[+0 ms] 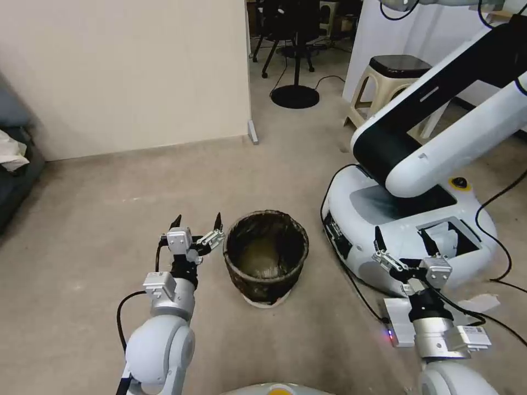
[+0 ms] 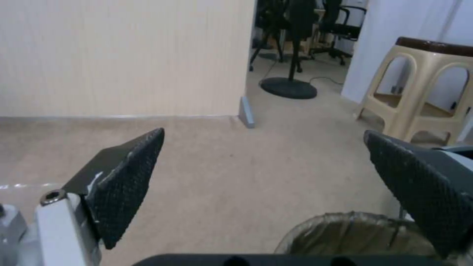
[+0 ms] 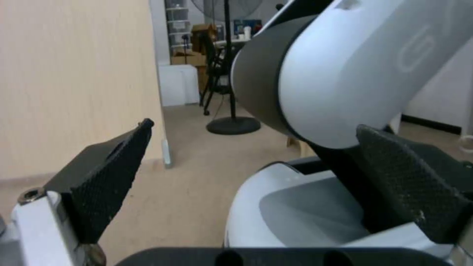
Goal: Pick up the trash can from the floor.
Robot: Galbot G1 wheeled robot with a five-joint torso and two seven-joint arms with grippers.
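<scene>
Beige floor (image 1: 110, 236) bears upright trash can (image 1: 267, 258).

white rounded arms, silver wrists, black cables, black cross-hatched fingers (image 2: 123, 188) on silver screwed mounts.

Left claw (image 2: 266, 173) spread wide above floor (image 2: 231, 177), trash can (image 2: 354, 232) beside.

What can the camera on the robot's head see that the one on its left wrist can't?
The head view takes in the whole trash can standing on the floor, the open left gripper beside its rim, the open right gripper and a large white robot base. The left wrist view gives a close look at its own textured fingers. Both share the bin's bag-lined rim, the beige stool and the black round stand.
</scene>
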